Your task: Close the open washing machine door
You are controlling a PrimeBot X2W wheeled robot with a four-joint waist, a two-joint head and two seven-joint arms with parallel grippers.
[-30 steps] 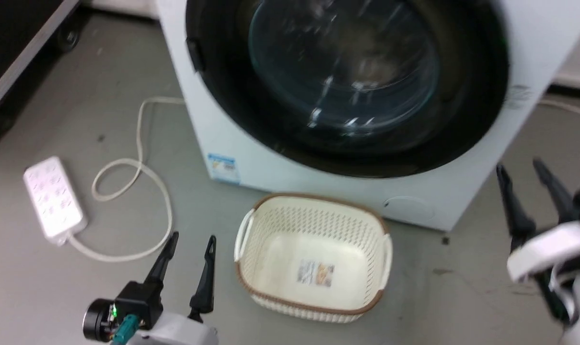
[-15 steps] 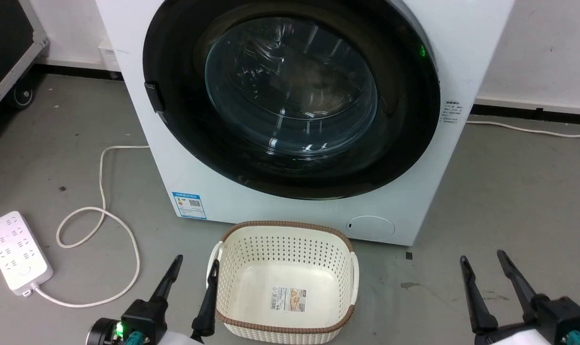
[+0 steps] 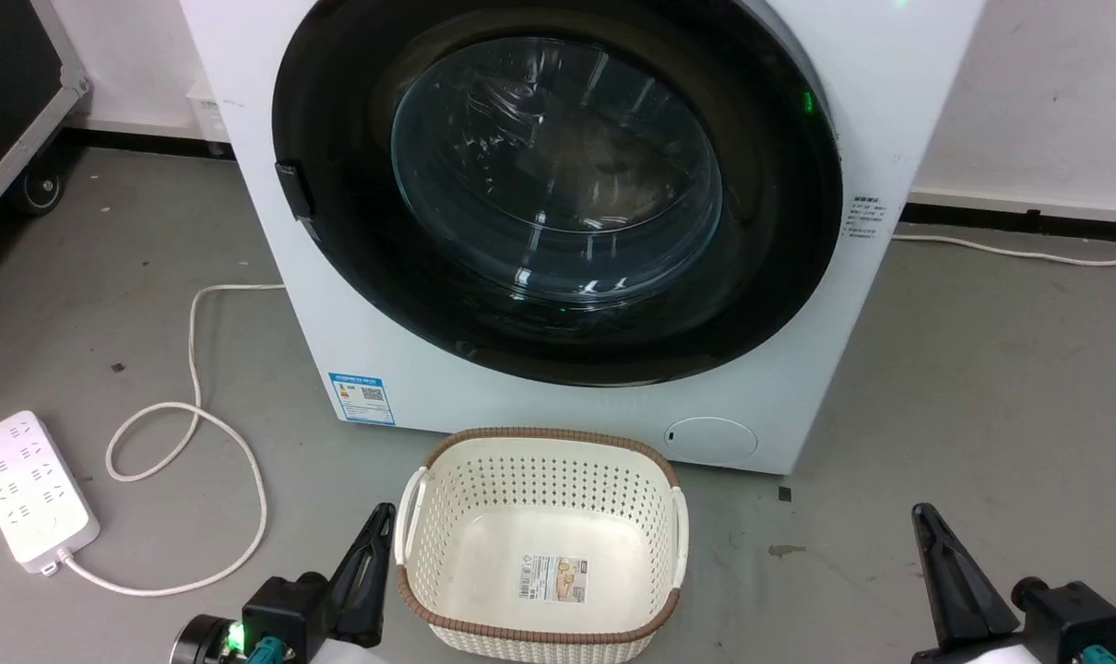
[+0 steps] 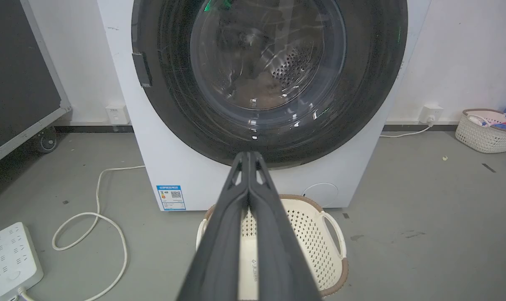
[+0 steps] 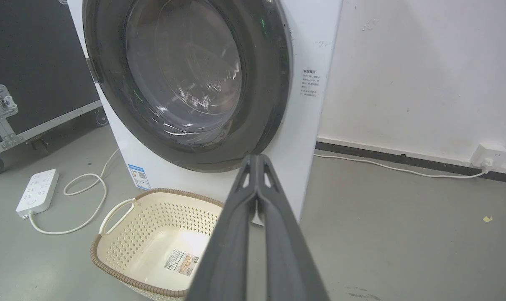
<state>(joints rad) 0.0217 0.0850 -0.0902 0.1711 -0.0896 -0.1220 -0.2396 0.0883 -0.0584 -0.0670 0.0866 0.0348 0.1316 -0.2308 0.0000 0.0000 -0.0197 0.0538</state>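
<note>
The washing machine door [image 3: 558, 203] lies flush ahead, above the left hand [image 3: 378, 518] and right hand [image 3: 924, 516] — both pinched together, empty.

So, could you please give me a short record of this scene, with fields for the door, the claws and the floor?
door: washing machine door looks shut, flush with the washing machine front
claws: left claw shut, empty, just left of the basket; right claw shut, empty, above bare floor
floor: cream basket empty, before the machine; white power strip with looped cable at left
task state: door appears closed
</note>
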